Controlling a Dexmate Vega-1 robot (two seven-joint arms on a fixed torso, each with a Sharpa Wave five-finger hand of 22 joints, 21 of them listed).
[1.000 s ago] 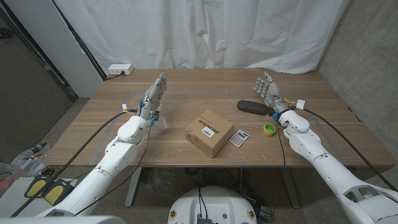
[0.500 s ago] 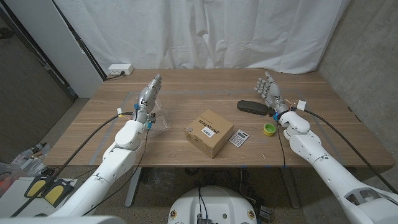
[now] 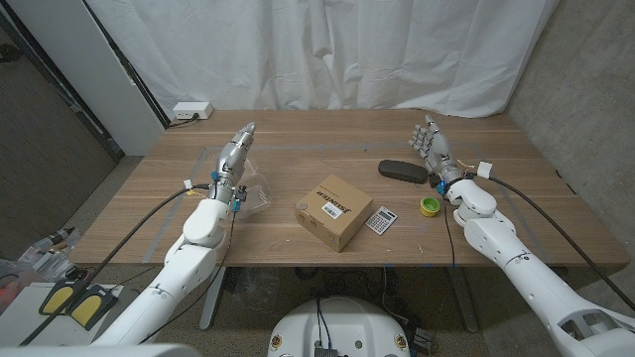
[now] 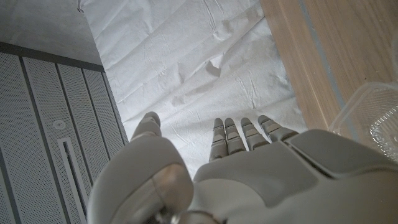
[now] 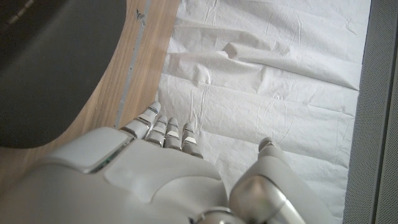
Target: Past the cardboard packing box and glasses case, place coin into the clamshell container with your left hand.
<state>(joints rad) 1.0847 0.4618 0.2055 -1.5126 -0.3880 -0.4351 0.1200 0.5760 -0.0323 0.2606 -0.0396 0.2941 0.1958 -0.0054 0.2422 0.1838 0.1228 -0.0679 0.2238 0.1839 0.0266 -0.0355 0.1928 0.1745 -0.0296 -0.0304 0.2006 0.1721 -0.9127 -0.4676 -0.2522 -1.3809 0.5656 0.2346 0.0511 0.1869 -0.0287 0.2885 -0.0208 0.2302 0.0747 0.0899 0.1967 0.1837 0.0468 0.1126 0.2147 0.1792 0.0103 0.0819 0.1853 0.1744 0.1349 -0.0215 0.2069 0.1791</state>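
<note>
My left hand (image 3: 236, 159) stands raised over the table's left side, fingers straight and apart, holding nothing. Just right of its wrist lies the clear clamshell container (image 3: 257, 194); its rim (image 4: 372, 118) shows beside my left hand (image 4: 249, 168) in the left wrist view. The cardboard packing box (image 3: 335, 210) sits at the table's middle front. The black glasses case (image 3: 402, 172) lies to its right, next to my right hand (image 3: 434, 149), which is upright with fingers spread and nothing in it. A coin is too small to make out.
A grey calculator (image 3: 380, 219) lies right of the box, and a yellow-green tape roll (image 3: 430, 206) sits by my right wrist. A white power strip (image 3: 190, 110) rests at the far left corner. A white curtain hangs behind the table. The glasses case (image 5: 56, 68) looms dark beside my right hand (image 5: 155, 168).
My left arm has shifted slightly left and its hand has turned more edge-on, staying raised. The right arm has barely moved.
</note>
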